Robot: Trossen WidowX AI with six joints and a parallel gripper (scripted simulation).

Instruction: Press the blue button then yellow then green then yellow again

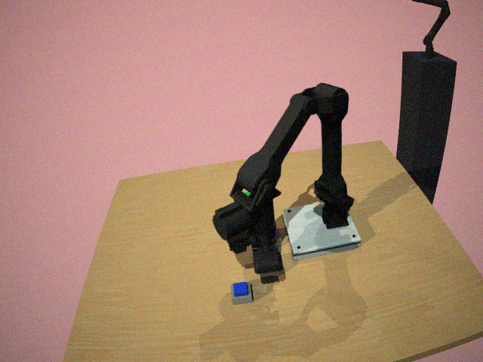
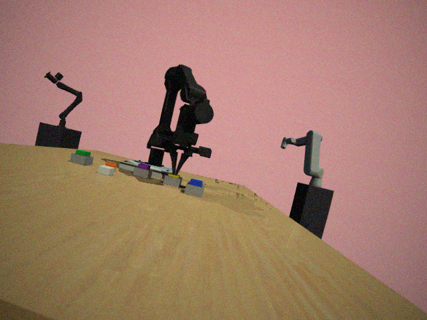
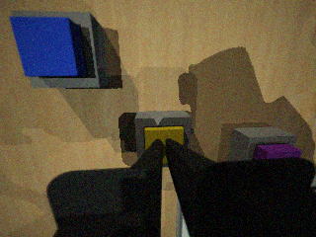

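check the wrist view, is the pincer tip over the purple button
No, the closed pincer sits over the yellow button, while the purple button lies off to the right of it.
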